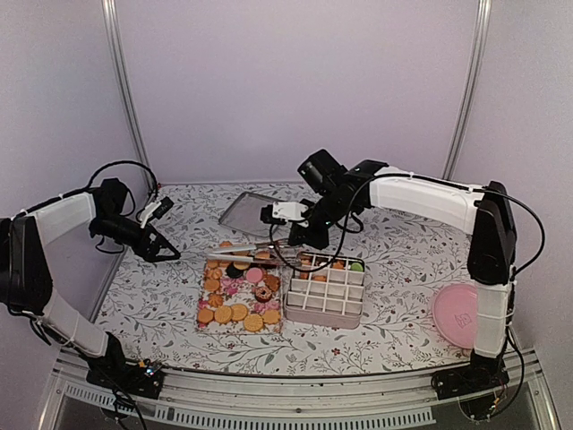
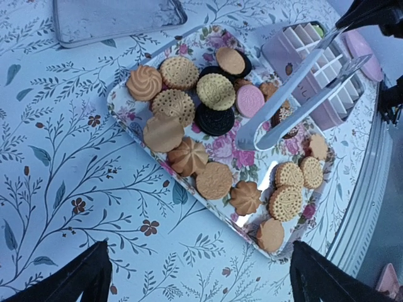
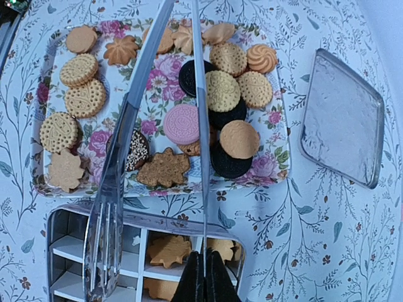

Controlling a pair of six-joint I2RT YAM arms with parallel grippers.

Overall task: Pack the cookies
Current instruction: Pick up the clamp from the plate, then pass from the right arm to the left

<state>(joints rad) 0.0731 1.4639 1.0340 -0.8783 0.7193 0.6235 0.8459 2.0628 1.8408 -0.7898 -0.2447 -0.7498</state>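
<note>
— What has the right pincer [image 3: 203,283] got?
— It's clamped on the metal tongs [image 3: 119,157], whose arms run forward from its fingers.
— And the cookies [image 3: 223,91]?
— Most lie on the floral tray [image 3: 272,118], ahead of that pincer and under the tongs: golden, dark, and a pink cookie [image 3: 182,124]. A few sit in the divided box [image 3: 164,221] right beneath its fingers, a leaf-shaped cookie [image 3: 169,250] among them.
— The left pincer [image 2: 198,261]?
— Spread wide, with the tray just ahead of it.
</note>
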